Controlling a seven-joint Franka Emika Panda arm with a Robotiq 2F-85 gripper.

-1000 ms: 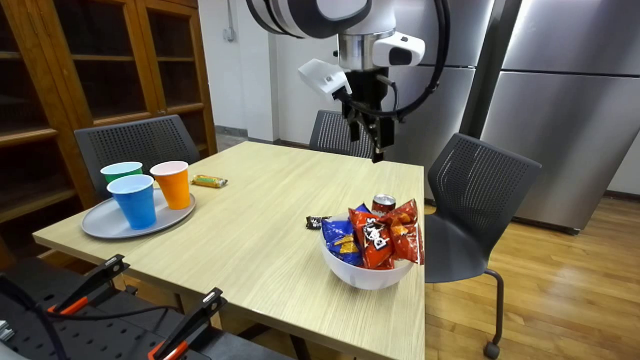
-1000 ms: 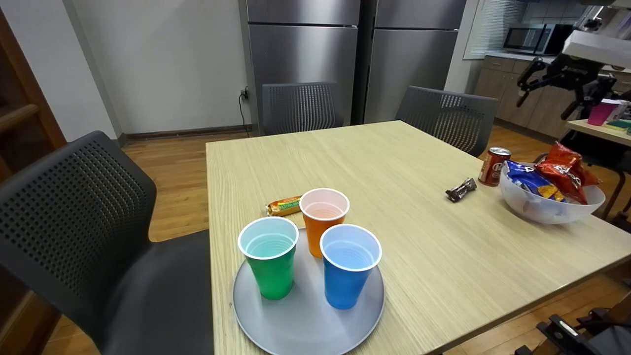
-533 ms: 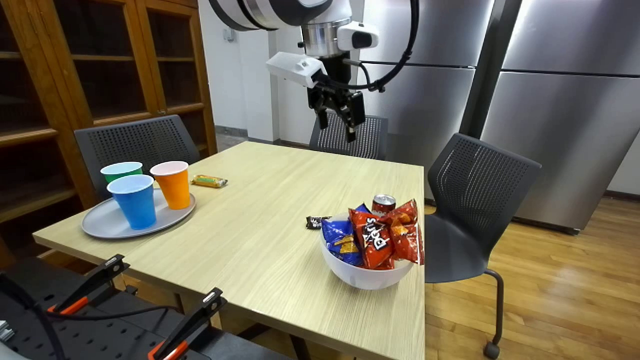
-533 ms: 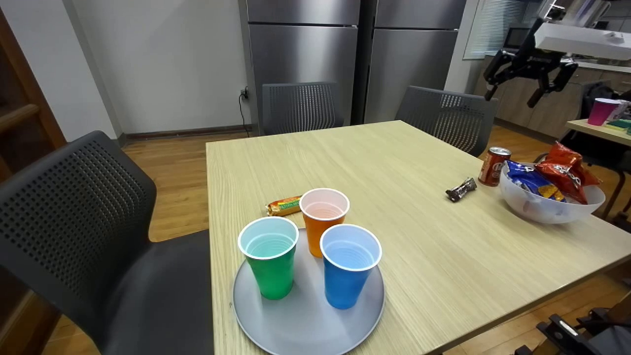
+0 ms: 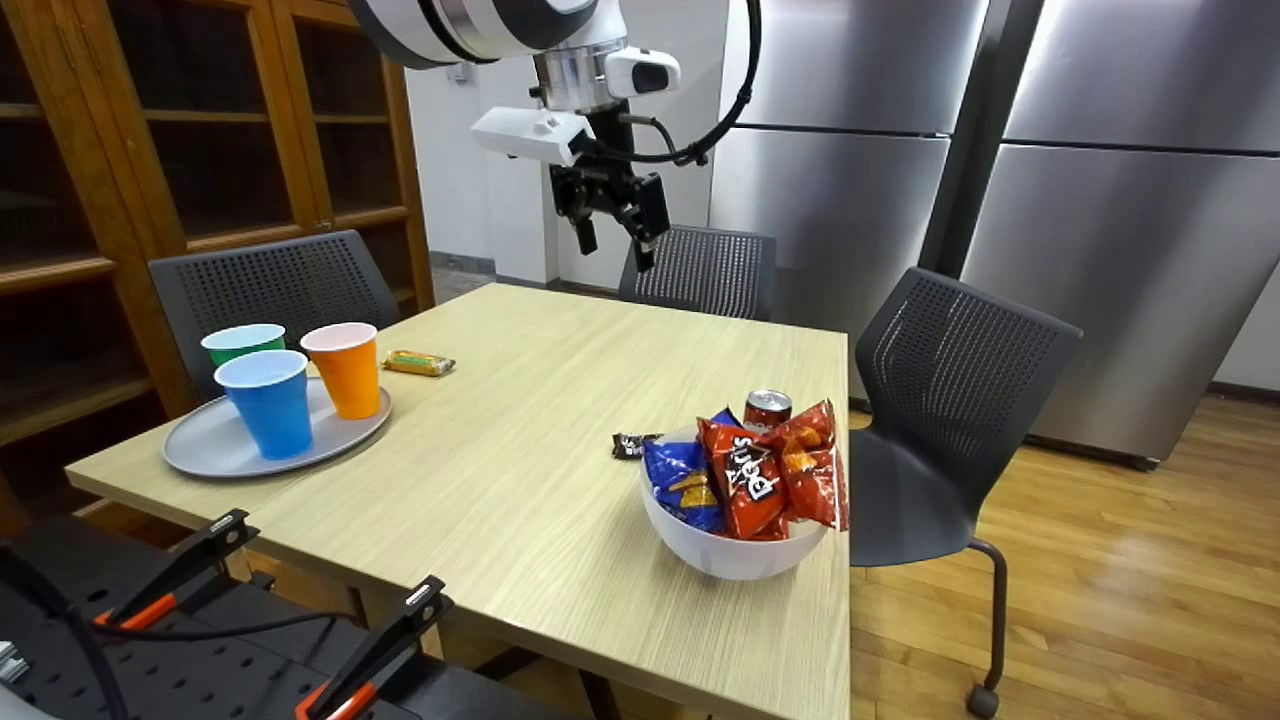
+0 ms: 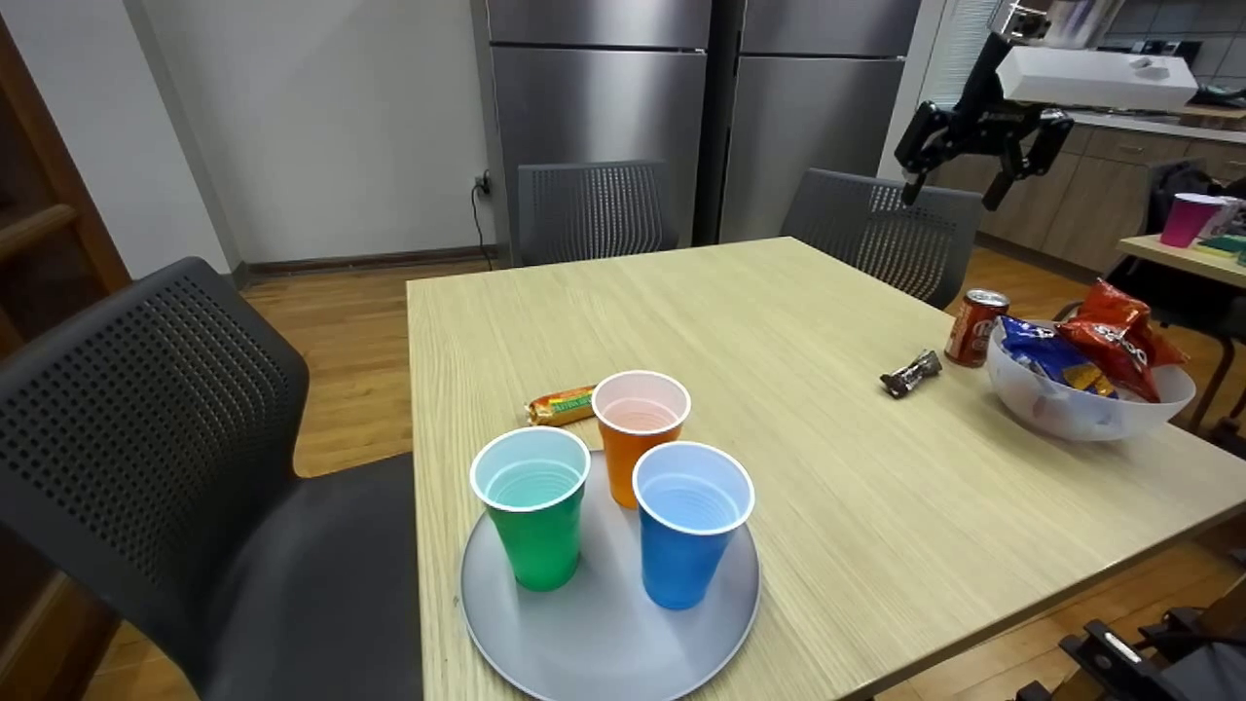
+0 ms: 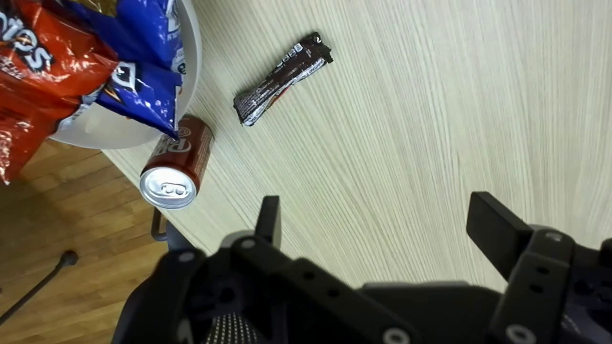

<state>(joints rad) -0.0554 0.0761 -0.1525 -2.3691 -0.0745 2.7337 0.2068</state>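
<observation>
Pincer point(image 7: 375, 216) is standing with both jaws spread wide, gripping nothing and touching nothing; bare surface point(image 7: 382, 157) is showing between them in the wrist view. Change over the last second: the arm point(image 5: 470, 28) has been carrying the pincer toward the left of both exterior views, away from the white bowl point(image 5: 735, 558), while the jaw spacing is staying constant and the items on the surface are keeping their places. Implication, by judgement: the arm is moving free, and no grasp is being made.

Item locations: the dark wrapped bar point(image 7: 282, 80) is lying flat on the surface near the bowl. The soda can point(image 7: 184, 155) is standing upright just beside the bowl, close to the surface's edge; whether the two are touching is not showing clearly. The bowl is holding red snack bags point(image 7: 71, 71) and blue snack bags point(image 7: 143, 33). Well apart from the pincer, a gray plate point(image 6: 604, 652) is carrying a green cup point(image 6: 535, 545), an orange cup point(image 6: 626, 462) and a blue cup point(image 6: 681, 560), and a yellow wrapped bar point(image 6: 562, 407) is lying near the plate
</observation>
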